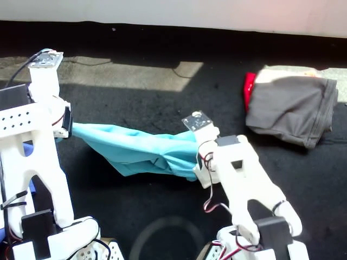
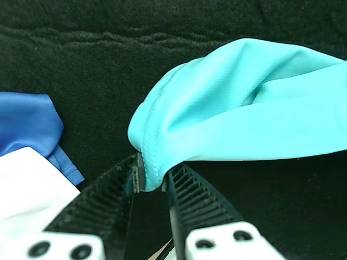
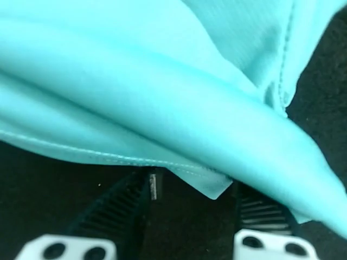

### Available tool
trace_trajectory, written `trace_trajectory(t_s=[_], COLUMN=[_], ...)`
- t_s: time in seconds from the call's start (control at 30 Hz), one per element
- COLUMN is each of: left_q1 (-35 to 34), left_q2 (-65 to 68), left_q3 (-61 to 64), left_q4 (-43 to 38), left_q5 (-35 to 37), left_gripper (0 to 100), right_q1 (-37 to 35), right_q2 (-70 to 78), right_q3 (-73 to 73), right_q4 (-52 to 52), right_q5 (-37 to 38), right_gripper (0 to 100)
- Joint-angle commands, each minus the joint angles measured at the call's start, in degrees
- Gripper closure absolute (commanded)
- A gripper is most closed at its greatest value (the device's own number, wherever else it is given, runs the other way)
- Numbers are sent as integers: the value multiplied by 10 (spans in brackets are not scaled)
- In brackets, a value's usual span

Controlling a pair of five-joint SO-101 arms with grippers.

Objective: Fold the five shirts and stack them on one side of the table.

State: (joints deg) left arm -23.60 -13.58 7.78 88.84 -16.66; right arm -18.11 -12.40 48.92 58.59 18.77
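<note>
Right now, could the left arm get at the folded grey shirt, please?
Probably not: the left end effector is shut on the teal shirt, and the grey shirt lies across the table, beyond the right arm.

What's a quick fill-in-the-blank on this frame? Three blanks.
1. The left gripper is ___ on the teal shirt.
2. A ___ cloth edge peeks out beside the folded grey shirt.
3. Dark blue cloth lies on the table near the ___ arm.
Missing words: shut; red; left.
</note>
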Motion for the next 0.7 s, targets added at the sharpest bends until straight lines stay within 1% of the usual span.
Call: trace_trajectory(t_s=[0.0, 0.13, 0.2, 0.43, 0.67], left_q1=[-3, -3, -3, -3, -3], left_q2=[-1, -1, 0, 0, 0], left_q3=[-4, -4, -4, -4, -4], left_q4=[-5, -5, -5, -6, -4], left_q5=[-4, -4, -4, -4, -4], left_gripper=[955, 955, 955, 955, 955], right_q1=[24, 29, 29, 29, 29], right_q2=[24, -19, -58, -202, -282], right_q3=[-25, -24, -25, -27, -36], right_q4=[-8, -5, 19, 112, 166], right_q5=[6, 6, 6, 10, 11], right_gripper=[801, 938, 995, 980, 983])
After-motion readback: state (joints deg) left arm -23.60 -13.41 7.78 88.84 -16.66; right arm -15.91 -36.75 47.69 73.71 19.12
